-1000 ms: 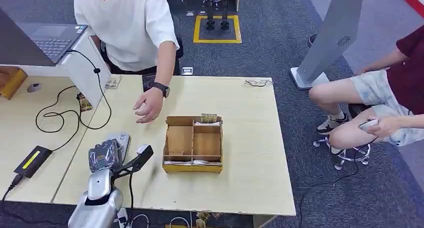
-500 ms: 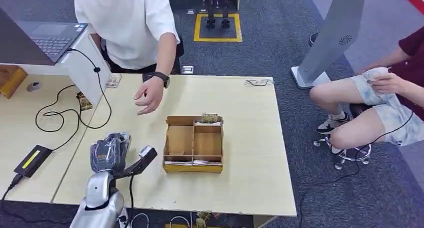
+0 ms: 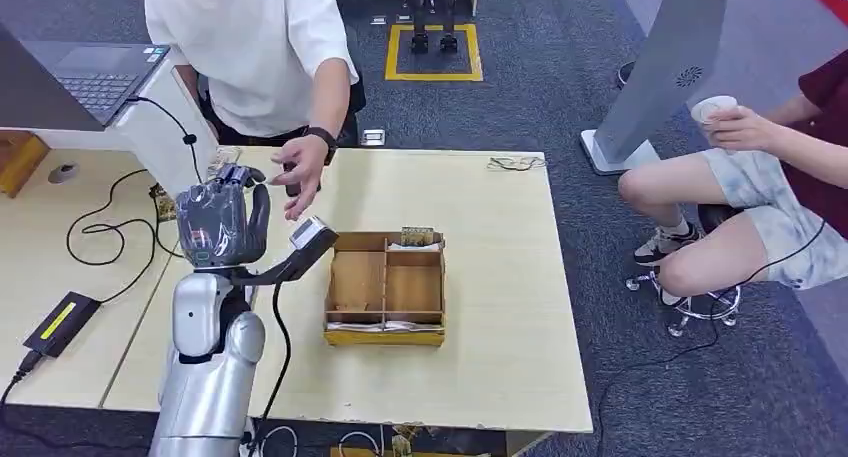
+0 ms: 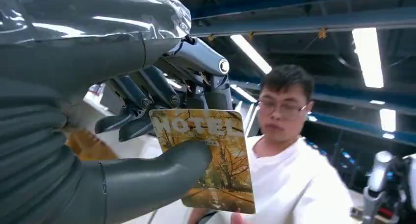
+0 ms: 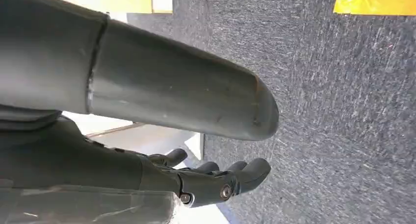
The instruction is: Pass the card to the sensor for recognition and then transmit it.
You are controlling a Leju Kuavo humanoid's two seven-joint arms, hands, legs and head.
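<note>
Left hand (image 3: 222,225) raised above the surface (image 3: 480,217), up and to the left of the wooden box (image 3: 385,289), its fingers (image 4: 147,89) and thumb pinching the card (image 4: 208,158). Card showing autumn trees and large lettering in the left wrist view, thumb pressed across its face, darker fingers behind it. Person's hand (image 3: 300,172) in a white sleeve reaching in just past the left hand, beyond the box's far left corner, with a dark watch on the wrist. Box resting mid-surface, split into compartments, a small card-like item standing at its far edge. Right hand (image 5: 206,177) hanging over grey carpet, fingers slightly curled and apart, holding nothing. Left of the box, across a gap, a second desk carrying a black cable (image 3: 110,227) and a small black device (image 3: 62,322). Far right of the box, a seated person holding a white handheld device.
</note>
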